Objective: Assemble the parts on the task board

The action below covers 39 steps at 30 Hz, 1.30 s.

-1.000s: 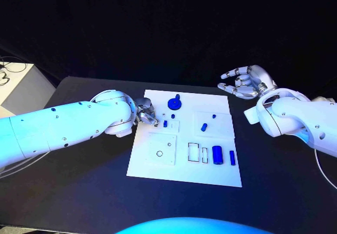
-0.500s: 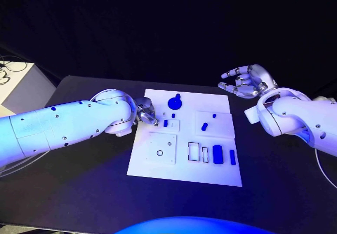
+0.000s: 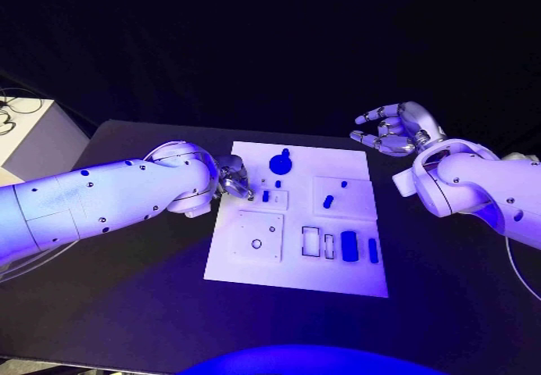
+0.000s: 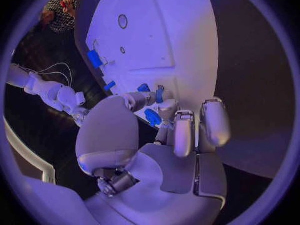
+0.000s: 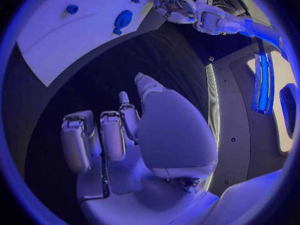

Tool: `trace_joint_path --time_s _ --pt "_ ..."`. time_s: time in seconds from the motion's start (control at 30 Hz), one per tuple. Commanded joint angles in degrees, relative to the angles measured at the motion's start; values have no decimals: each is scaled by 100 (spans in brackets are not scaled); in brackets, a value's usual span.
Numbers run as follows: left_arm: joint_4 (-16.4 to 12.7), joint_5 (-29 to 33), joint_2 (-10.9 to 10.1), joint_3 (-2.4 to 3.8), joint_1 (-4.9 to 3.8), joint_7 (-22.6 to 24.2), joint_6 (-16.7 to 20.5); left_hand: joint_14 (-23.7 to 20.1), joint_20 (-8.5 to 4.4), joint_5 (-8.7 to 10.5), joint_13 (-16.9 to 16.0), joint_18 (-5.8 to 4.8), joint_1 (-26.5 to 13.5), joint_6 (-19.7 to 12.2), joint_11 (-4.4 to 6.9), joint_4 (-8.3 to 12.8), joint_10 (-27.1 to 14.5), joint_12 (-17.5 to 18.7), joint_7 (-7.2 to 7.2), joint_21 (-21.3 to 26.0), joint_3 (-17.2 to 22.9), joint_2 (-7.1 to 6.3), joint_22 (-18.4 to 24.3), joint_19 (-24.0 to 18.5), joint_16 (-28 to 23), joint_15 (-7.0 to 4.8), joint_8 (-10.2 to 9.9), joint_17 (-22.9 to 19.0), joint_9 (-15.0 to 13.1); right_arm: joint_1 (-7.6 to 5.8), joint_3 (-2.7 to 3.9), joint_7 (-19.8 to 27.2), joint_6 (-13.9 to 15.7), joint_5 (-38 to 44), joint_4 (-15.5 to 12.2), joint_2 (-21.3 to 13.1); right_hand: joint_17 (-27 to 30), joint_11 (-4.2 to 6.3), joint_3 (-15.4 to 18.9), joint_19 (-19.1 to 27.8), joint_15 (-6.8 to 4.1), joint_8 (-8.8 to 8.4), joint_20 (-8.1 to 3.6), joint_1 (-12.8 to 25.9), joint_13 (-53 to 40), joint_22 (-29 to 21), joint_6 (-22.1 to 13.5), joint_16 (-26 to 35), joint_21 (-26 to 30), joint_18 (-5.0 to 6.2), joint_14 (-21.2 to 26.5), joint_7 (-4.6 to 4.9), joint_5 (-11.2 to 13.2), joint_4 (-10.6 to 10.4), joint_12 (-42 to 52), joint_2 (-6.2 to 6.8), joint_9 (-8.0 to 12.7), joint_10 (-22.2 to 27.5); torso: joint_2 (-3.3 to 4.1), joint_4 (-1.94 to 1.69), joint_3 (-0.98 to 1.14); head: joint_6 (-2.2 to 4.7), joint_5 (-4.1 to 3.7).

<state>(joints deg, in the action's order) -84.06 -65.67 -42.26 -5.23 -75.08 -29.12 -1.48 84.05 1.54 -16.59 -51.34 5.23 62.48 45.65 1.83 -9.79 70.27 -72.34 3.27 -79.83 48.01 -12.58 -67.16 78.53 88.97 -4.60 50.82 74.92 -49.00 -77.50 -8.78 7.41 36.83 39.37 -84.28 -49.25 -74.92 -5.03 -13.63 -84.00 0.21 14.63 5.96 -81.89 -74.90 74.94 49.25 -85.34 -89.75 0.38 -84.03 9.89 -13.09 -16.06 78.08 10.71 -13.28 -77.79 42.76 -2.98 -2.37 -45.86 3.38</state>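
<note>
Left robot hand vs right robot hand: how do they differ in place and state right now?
The left robot hand sits at the task board's left edge, beside small blue parts; the right robot hand is lifted off the board's far right corner. The left robot hand's fingers are curled down at the board; whether they hold a part is unclear. The right robot hand holds nothing, fingers apart. Both are silver.

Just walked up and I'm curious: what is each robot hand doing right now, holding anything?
Left robot hand: at the task board's edge; whether it holds anything cannot be told.
Right robot hand: curled, holding nothing, fingers apart.
</note>
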Motion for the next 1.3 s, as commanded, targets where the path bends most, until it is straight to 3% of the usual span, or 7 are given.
trace_joint_path --time_s 0.03,1.3 --pt "-10 -30 -1 -18 27 -24 -195 546 0 -35 3 -58 -16 149 -3 806 27 -20 -103 -37 851 62 -5 27 19 -33 40 1353 -441 1 2 25 -51 32 1 -2 -963 -1 -30 -600 36 35 17 37 -316 1506 -51 25 -25 -38 -321 2 21 -7 -16 0 9 32 0 4 0 -8 -2" --pt "32 -34 -7 -18 28 -42 -366 547 -4 -27 37 -59 -47 152 -2 823 15 -1 -103 -37 874 62 -6 28 20 -35 42 1355 -440 1 2 28 -53 32 -4 -20 -968 2 -47 -600 34 47 15 67 -321 1506 -51 19 -25 -38 -324 0 13 -8 -5 -9 9 21 5 4 -1 -48 -12"
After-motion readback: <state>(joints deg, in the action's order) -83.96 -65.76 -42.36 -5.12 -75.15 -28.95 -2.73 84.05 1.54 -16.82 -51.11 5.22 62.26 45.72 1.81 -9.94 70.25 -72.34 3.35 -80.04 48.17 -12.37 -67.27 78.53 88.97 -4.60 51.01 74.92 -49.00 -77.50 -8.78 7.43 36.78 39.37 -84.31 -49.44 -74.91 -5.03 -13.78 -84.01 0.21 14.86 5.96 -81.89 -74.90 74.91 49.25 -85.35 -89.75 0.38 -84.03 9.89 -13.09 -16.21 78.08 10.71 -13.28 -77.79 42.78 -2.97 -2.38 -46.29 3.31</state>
